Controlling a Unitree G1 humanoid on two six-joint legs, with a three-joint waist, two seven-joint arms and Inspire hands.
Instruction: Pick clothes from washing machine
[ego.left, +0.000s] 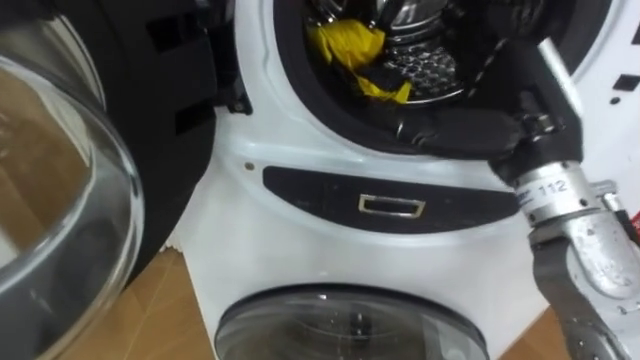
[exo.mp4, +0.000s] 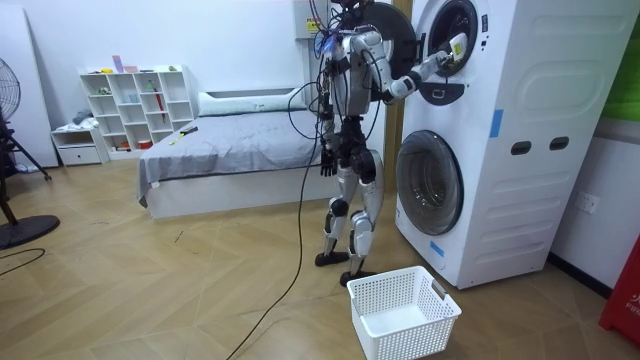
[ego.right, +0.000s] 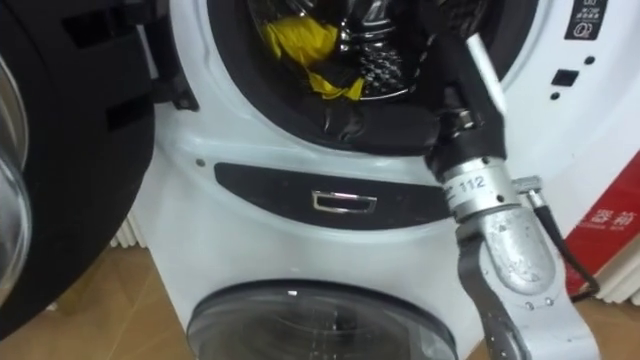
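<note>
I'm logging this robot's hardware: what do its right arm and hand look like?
The right forearm is a silver-grey metal casing, with a white numbered band at the wrist. A thin dark cable runs alongside it. The right hand is black with a pale strip on its back. The left hand looks dark.

right hand (ego.left: 538, 128): fingers were lost in the dark drum (ego.left: 432, 72), upper right
yellow cloth (ego.left: 352, 52): top was just below upper edge
open door (ego.left: 60, 190): was cropped at left edge
lower door (ego.left: 350, 325): was cut at bottom edge
left hand (exo.mp4: 327, 165): was too small, fingers unreadable
</note>
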